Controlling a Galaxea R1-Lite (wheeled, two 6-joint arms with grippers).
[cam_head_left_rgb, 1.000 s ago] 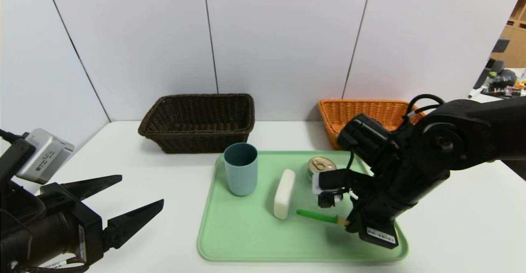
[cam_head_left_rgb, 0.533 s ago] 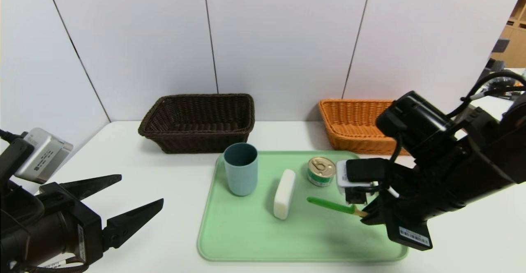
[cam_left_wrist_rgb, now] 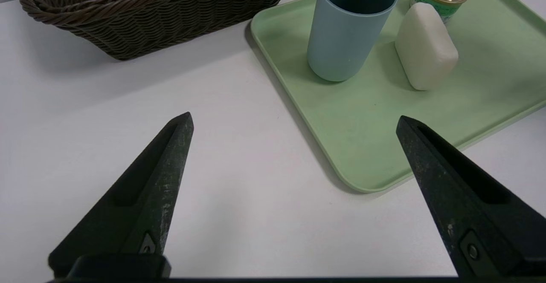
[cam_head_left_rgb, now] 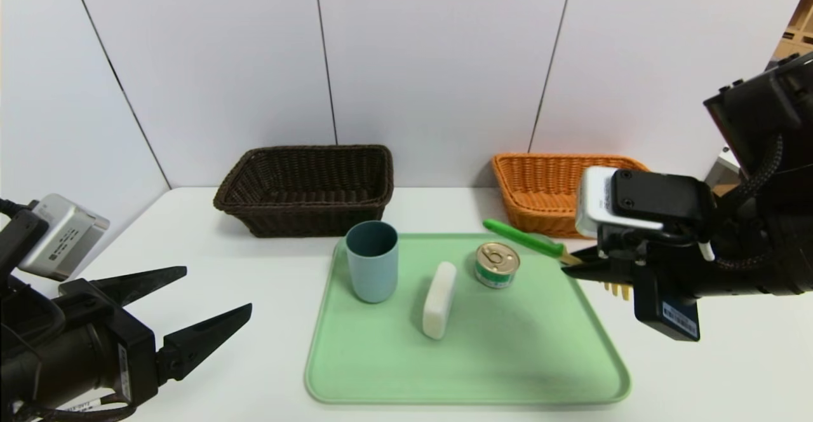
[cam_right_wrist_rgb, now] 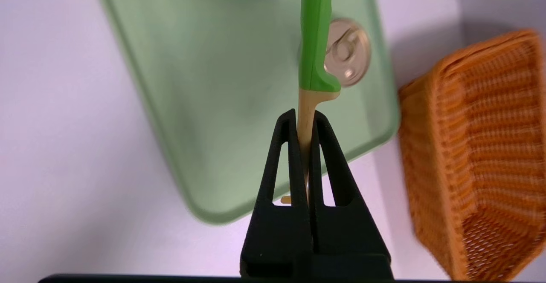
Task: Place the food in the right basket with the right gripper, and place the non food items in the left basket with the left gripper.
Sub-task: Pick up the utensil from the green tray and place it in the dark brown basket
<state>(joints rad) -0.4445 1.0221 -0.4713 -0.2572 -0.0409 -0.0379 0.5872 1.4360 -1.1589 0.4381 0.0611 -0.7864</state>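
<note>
Lifting clear of the green tray [cam_head_left_rgb: 591, 381] since a second ago, right tool [cam_head_left_rgb: 575, 264] stays clamped on the green-handled fork [cam_head_left_rgb: 521, 238], now beside the orange basket [cam_head_left_rgb: 540, 174] at bench's back-right; left tool [cam_head_left_rgb: 181, 311] parked, fingers apart.

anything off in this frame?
Yes. The right gripper is shut on a green-handled fork, a non-food item, lifted off the tray near the orange basket. Forks belong to the left gripper, which sits open off the tray. The can, cup and soap look fine.
</note>
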